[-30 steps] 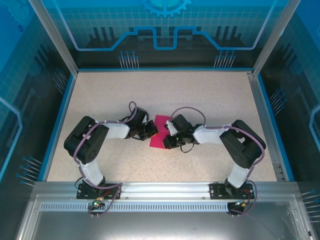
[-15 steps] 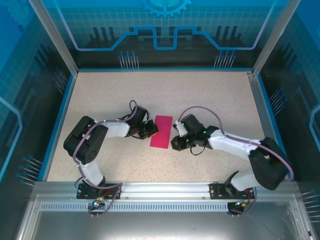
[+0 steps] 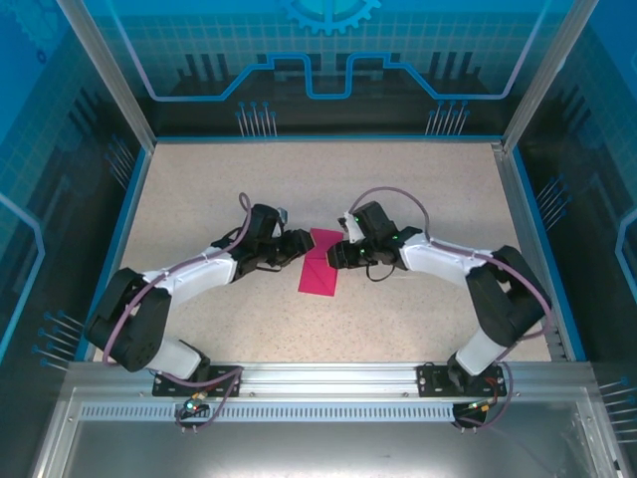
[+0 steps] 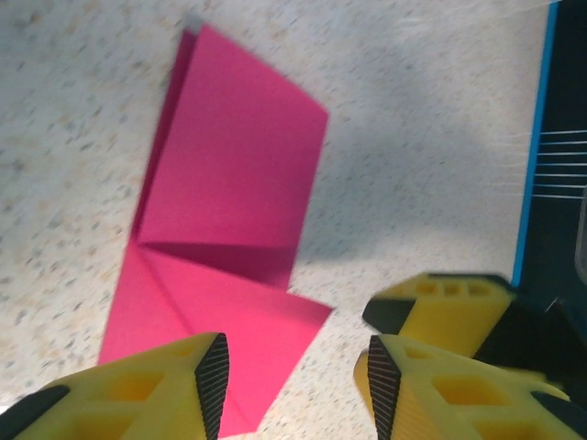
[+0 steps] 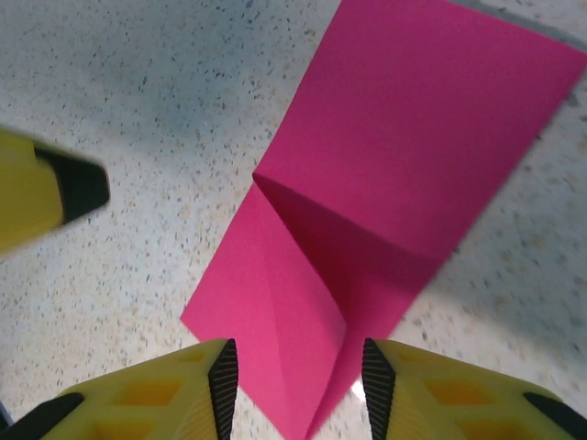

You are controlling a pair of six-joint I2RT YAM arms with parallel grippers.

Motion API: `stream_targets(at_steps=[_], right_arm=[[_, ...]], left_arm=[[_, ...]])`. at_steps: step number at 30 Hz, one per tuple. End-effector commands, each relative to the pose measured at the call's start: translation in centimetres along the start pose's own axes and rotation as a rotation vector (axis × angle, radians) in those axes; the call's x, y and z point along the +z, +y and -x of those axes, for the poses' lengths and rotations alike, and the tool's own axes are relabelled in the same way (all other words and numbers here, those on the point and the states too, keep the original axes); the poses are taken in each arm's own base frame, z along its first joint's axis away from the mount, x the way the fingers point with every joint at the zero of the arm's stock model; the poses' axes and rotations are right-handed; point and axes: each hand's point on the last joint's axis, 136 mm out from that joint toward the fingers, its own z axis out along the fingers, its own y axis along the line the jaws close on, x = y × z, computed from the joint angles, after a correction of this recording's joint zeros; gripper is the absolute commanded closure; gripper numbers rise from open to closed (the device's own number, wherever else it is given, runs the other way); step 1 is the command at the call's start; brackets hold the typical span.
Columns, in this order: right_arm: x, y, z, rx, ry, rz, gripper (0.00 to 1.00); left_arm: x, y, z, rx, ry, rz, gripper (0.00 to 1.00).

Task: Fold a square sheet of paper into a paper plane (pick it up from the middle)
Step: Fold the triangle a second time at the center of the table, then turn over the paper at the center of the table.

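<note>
The speckled bench (image 3: 418, 189) carried everything. The left arm (image 3: 189, 279) and right arm (image 3: 448, 264) reached inward toward its middle. Between them lay the pink sheet of paper (image 3: 320, 262), folded, flat on the bench, one corner creased over. The left jaws and right jaws stood apart beside it, gripping nothing.

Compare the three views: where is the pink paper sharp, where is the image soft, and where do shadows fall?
Top external: the paper is small but sharp, evenly lit. Left wrist: soft, the left gripper blurred near the lens, a grey shadow on the table right of the paper. Right wrist: creases crisp, shadow under the fold.
</note>
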Motion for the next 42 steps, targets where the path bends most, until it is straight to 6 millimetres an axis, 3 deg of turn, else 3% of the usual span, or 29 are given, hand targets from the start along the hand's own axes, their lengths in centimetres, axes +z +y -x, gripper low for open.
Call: stream_targets(at_steps=[1, 8, 12, 17, 21, 30, 42], right_arm=[[1.1, 0.4, 0.1, -0.035, 0.048, 0.041, 0.56], [2.8, -0.8, -0.1, 0.001, 0.094, 0.075, 0.61], [3.3, 0.0, -0.8, 0.004, 0.114, 0.165, 0.79], [3.1, -2.1, -0.7, 0.079, 0.06, 0.127, 0.91], [2.9, -3.0, -0.5, 0.149, 0.034, 0.163, 0.91], [2.8, -3.0, -0.6, 0.156, 0.04, 0.171, 0.9], [2.8, -3.2, -0.9, 0.163, 0.041, 0.168, 0.9]], left_arm=[[0.1, 1.6, -1.5, -0.029, 0.035, 0.024, 0.5], [2.0, 2.3, -2.9, -0.038, 0.099, -0.024, 0.46], [2.9, 2.1, -3.0, -0.024, 0.113, -0.055, 0.46], [3.7, 2.1, -3.1, -0.015, 0.121, -0.086, 0.47], [4.0, 1.6, -3.3, 0.009, 0.14, -0.121, 0.47], [4.6, -0.3, -3.3, 0.079, 0.166, -0.2, 0.5], [6.2, -0.7, -3.0, 0.088, 0.189, -0.194, 0.69]])
